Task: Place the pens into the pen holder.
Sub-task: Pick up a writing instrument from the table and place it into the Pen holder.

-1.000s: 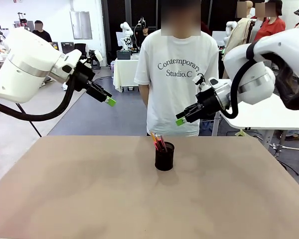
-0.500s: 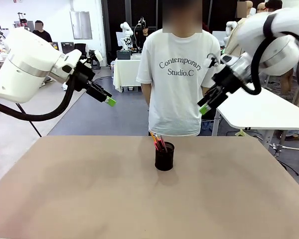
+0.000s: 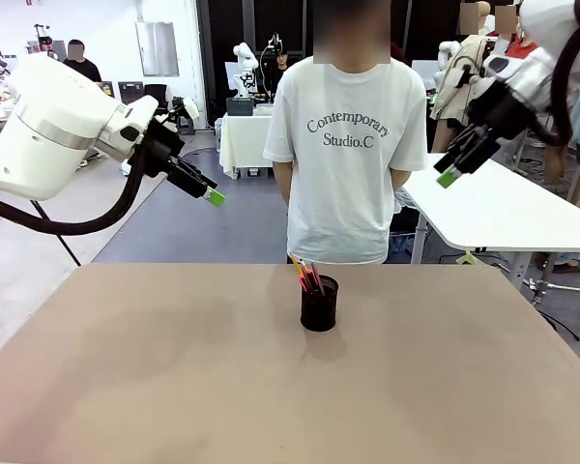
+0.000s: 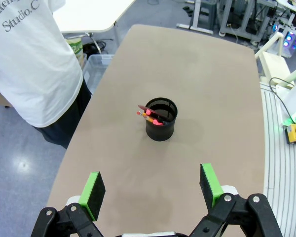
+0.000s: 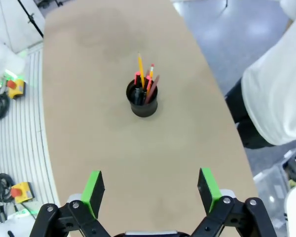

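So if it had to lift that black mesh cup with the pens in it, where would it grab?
Probably across the pen holder's round wall, low down, coming in from the side: the pens stick up out of the top and lean, blocking a straight-down approach.

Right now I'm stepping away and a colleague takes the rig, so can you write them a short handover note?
Left gripper: open, empty, raised over the table's left side.
Right gripper: open, empty, raised high at the right, away from the table.
Small black wire-mesh pen holder: upright near the middle of the tan table, in front of the person in the white T-shirt.
Pens: orange-yellow, black with red ends and reddish-brown, all standing inside the holder.
Done: all the pens appear to be in.
Left: nothing visible; no loose pens lie on the table.
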You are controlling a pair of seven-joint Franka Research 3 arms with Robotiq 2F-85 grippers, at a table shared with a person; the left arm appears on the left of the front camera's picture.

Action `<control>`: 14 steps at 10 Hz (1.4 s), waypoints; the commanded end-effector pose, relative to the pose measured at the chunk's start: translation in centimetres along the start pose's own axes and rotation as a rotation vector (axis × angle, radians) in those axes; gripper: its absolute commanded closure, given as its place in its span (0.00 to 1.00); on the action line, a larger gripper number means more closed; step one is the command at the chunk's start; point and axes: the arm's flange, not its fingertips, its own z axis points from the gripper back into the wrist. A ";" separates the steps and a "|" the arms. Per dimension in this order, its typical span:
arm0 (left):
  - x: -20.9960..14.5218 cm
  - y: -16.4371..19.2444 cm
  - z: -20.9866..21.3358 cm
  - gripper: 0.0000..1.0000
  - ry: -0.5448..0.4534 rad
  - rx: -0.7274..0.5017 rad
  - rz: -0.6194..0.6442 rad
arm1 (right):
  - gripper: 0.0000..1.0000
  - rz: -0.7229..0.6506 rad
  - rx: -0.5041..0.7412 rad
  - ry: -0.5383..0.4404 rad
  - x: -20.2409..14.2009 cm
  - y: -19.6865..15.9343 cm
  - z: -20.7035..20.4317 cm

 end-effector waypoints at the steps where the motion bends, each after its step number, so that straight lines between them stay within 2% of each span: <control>1: 0.0 0.0 0.3 0.00 -0.001 -0.001 0.004 | 0.00 -0.032 -0.020 -0.045 -0.6 -0.3 2.0; 4: 0.0 0.0 0.3 0.00 -0.001 -0.001 0.004 | 0.00 -0.056 -0.040 -0.109 -3.1 -1.0 3.2; 8: 0.0 0.0 0.3 0.00 -0.001 -0.001 0.004 | 0.00 -0.002 0.017 -0.180 -4.1 -1.8 2.7; 14: 0.0 0.0 0.3 0.00 -0.001 -0.001 0.004 | 0.00 -0.023 0.005 -0.155 -3.9 -2.1 2.2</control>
